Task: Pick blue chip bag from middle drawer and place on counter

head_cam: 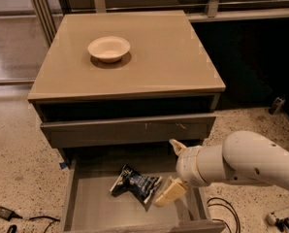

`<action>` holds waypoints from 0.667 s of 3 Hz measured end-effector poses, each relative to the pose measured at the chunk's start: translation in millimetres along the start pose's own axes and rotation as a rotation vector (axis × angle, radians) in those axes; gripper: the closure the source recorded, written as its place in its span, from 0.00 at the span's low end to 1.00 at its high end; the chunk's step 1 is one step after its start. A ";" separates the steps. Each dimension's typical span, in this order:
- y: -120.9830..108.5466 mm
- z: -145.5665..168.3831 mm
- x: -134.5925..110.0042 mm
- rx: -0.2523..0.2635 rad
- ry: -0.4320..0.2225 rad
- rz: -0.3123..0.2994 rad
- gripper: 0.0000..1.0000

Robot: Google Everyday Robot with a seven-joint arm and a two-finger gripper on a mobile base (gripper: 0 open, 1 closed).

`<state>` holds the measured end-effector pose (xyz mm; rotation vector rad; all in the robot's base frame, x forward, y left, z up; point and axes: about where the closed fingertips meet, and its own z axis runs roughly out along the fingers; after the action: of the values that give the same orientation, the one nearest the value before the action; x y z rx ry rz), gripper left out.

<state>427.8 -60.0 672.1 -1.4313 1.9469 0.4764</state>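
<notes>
The blue chip bag (136, 184) lies crumpled on the bare grey floor of the open middle drawer (86, 210), near its centre. My gripper (172, 170) hangs over the right part of the drawer, just right of the bag. It is open, with one pale finger (177, 146) up near the drawer front above and the other finger (169, 192) low beside the bag's right edge. It holds nothing. The tan counter (154, 62) tops the cabinet above.
A pale bowl (109, 48) sits on the counter's back left. The closed drawer front (127, 129) with small scratches is just above the open drawer. Cables (224, 212) lie on the speckled floor at right and at left (8, 215).
</notes>
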 end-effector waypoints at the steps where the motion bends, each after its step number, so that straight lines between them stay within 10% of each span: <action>1: 6.2 31.4 12.6 0.004 -0.007 -0.002 0.00; 2: -11.8 112.1 28.8 0.037 0.025 -0.061 0.00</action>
<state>467.0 -12.5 573.3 -1.4753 1.9154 0.3942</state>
